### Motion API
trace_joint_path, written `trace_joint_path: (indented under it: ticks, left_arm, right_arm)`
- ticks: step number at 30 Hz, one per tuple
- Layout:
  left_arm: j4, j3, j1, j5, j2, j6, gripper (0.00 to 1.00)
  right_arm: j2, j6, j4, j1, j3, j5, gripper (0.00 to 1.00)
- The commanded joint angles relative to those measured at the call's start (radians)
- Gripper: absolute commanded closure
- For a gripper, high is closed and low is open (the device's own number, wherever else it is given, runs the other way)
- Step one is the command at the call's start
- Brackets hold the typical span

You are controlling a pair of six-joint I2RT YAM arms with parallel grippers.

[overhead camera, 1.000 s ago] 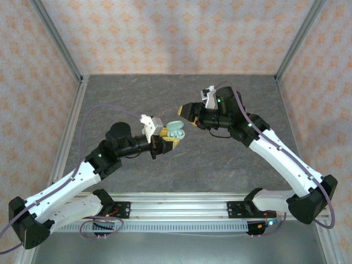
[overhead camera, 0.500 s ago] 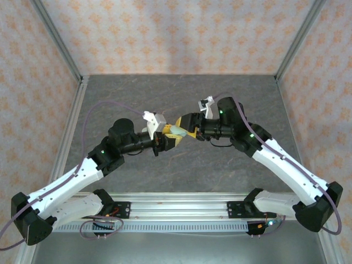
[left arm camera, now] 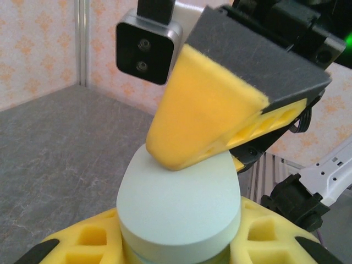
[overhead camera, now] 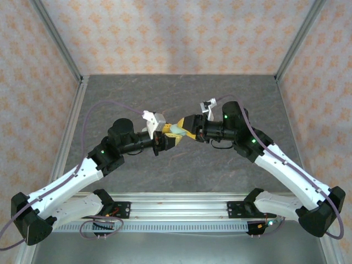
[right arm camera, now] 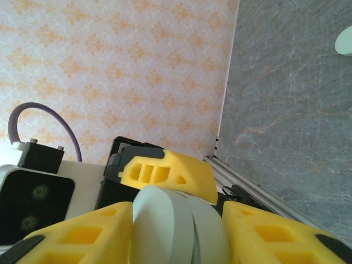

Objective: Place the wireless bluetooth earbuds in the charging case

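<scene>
Jaws of the left gripper (overhead camera: 168,139): clenched on the mint charging case (left arm camera: 179,203), with the yellow pads at both its sides. Holds it above the middle of the desk (overhead camera: 137,93), between the two arms. Jaws of the right gripper (overhead camera: 185,131): set around the same case from the right, one yellow pad (left arm camera: 203,121) touching the lid. Cannot tell if clenched or only touching. On the desk, well apart, a pale mint rounded thing (right arm camera: 345,41), cut by the frame edge; cannot tell if earbud.
</scene>
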Motion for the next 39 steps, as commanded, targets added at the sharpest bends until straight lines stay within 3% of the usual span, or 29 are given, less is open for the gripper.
trace_joint_path:
  ticks: [1, 5, 9, 20, 23, 29, 34, 39]
  left_arm:
    - [0.033, 0.028, -0.007, -0.012, -0.003, -0.011, 0.76]
    - [0.025, 0.027, -0.007, -0.011, -0.007, -0.008, 0.73]
    - [0.02, 0.024, -0.008, -0.009, -0.01, -0.005, 0.65]
    - [-0.049, 0.023, -0.008, -0.049, -0.05, 0.027, 0.19]
    - [-0.099, 0.014, -0.008, -0.096, -0.092, 0.048, 0.01]
    - [-0.227, -0.013, -0.008, -0.23, -0.176, 0.073, 0.0]
    - [-0.471, 0.026, -0.007, -0.432, -0.178, 0.053, 0.0]
    - [-0.645, 0.003, -0.008, -0.611, -0.194, -0.02, 0.0]
  right_arm:
    - [-0.019, 0.066, 0.125, 0.001, -0.025, -0.027, 0.64]
    - [-0.019, 0.125, 0.199, -0.005, -0.055, -0.025, 0.76]
    - [-0.019, 0.169, 0.255, -0.011, -0.08, -0.022, 0.8]
    - [-0.019, 0.182, 0.277, -0.037, -0.099, -0.004, 0.81]
    - [-0.015, 0.16, 0.246, -0.05, -0.097, 0.013, 0.83]
    - [0.038, 0.044, 0.115, -0.071, -0.069, 0.066, 0.84]
    - [0.116, -0.063, 0.037, -0.076, -0.046, 0.117, 0.84]
    - [0.296, -0.134, 0.045, -0.078, -0.018, 0.085, 0.84]
